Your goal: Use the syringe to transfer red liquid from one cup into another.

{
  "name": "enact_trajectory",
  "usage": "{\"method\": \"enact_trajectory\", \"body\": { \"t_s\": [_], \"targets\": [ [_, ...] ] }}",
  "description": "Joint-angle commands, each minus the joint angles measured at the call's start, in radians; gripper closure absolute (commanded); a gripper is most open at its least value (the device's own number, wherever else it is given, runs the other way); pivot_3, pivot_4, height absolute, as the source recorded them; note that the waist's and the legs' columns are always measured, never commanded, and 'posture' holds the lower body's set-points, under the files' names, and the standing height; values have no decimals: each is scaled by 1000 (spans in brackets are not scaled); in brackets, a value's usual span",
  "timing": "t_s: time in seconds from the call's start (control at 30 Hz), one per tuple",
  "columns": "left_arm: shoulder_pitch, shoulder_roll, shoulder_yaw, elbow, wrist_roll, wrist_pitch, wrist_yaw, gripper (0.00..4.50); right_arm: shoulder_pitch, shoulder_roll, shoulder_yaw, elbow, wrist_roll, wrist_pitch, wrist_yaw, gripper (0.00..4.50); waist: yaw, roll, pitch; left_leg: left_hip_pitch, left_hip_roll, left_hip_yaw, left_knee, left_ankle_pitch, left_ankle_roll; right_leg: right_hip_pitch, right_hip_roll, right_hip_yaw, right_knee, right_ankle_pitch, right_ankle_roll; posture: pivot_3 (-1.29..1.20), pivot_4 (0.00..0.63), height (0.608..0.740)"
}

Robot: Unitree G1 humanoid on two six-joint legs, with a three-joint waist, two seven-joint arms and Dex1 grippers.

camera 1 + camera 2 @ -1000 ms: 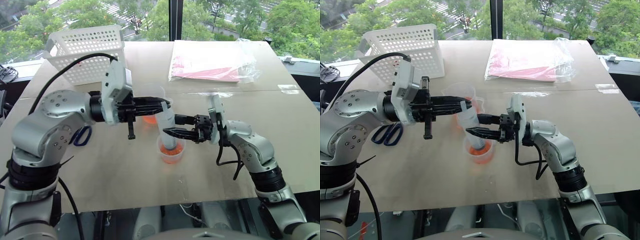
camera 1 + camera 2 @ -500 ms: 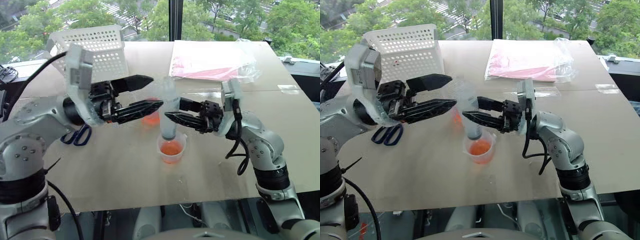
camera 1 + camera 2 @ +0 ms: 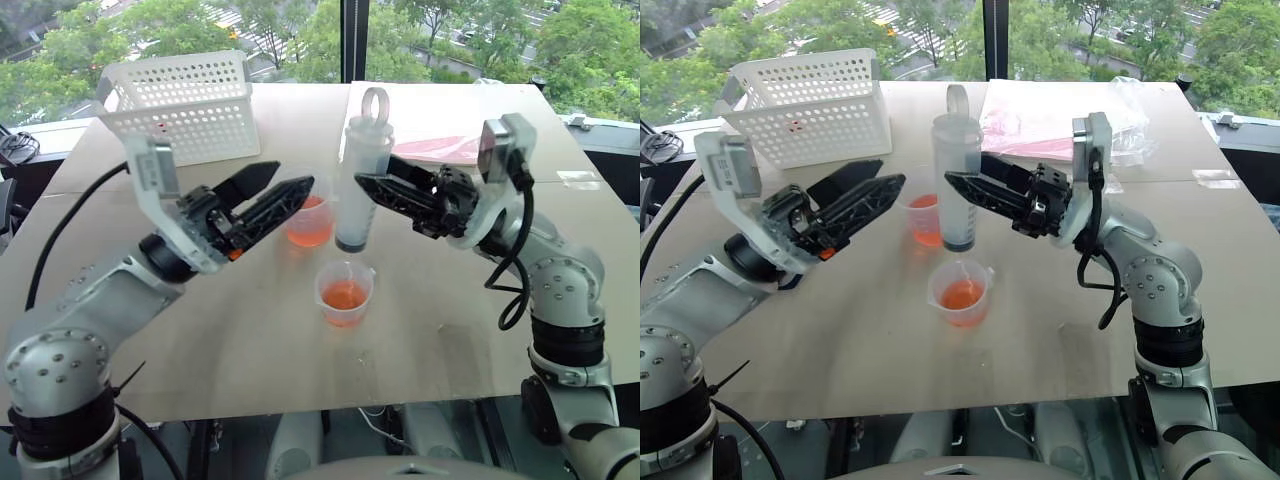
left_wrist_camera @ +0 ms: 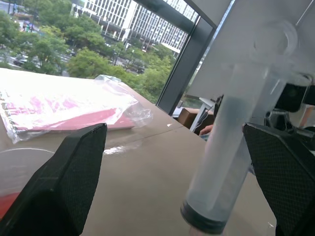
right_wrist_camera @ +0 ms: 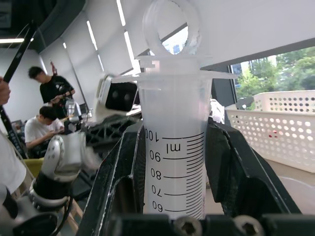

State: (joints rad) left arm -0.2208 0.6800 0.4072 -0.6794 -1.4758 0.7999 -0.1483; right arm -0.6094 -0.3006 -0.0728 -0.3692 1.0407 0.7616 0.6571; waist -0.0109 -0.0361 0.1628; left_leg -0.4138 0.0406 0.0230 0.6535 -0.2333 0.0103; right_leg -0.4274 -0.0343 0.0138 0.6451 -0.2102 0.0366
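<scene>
Left eye view: the right claw (image 3: 372,190) grips the syringe (image 3: 360,185) by its barrel, holding it upright and raised clear of the table (image 3: 450,310). The syringe's ring-shaped plunger top is uppermost and its tip points down. Below the tip and just toward the robot stands the near cup (image 3: 344,294) holding red liquid. The far cup (image 3: 309,212), also holding red liquid, stands beside the syringe on the left-claw side, just past the tips of the left claw (image 3: 272,190). The left claw is spread wide, holds nothing and points toward the syringe without touching it. A white basket (image 3: 185,105) sits well beyond the left claw; a bagged pink folder (image 3: 440,125) lies beyond the right claw.

Right eye view: same arrangement; blue scissors are partly hidden behind the left arm.

Left wrist view: both black fingers (image 4: 66,184) stand far apart, the syringe barrel between them but apart from each.

Right wrist view: the fingers (image 5: 231,167) clamp the graduated barrel on both sides. People sit in the background.
</scene>
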Motion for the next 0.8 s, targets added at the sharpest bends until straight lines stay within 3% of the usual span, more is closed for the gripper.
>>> {"method": "enact_trajectory", "body": {
  "t_s": [0.03, 0.17, 0.3, 0.43, 0.53, 0.8],
  "targets": [
    [49, 36, 10, -76, 27, -34, -31, 0, -85, -112, -88, -44, 112, 115, -126, 3185, -1, 0, 0, 0, 0, 0, 0, 0, 0, 0, 0, 0, 0, 0, 0, 0, 150, 740],
    [126, 111, 40, -107, 64, -40, -144, 0, -144, -300, -122, 46, 179, 308, -239, 3185, 1, 0, 0, 0, 0, 4, 0, 0, 0, 0, 0, 0, -1, -2, -3, 0, 150, 740],
    [272, 207, 78, -178, 234, -62, -323, 0, -136, -477, -57, 139, 33, 425, -262, 3185, -1, 0, 0, 0, 0, 6, -1, 0, 0, 0, 0, 0, -2, -3, -4, 0, 150, 740],
    [392, 193, 189, -174, 269, -131, -462, 0, -148, -586, 90, 236, -103, 510, -189, 3185, -4, 0, 0, 0, 0, 11, -1, 0, 1, -1, 0, 4, -3, -3, -4, 0, 150, 740],
    [478, 174, 273, -145, 278, -158, -566, 0, -146, -593, 184, 295, -191, 479, -116, 3185, -5, 0, 0, 0, 1, 11, -1, 0, 1, -2, 0, 4, -3, -3, -4, 0, 150, 740],
    [678, 119, 401, -104, 330, -205, -718, 0, -185, -477, 341, 543, -450, 311, 6, 3185, -6, -1, -1, 0, 1, 12, -1, 0, 1, -3, 1, 5, -4, -3, -4, 0, 150, 740]
  ]
}}
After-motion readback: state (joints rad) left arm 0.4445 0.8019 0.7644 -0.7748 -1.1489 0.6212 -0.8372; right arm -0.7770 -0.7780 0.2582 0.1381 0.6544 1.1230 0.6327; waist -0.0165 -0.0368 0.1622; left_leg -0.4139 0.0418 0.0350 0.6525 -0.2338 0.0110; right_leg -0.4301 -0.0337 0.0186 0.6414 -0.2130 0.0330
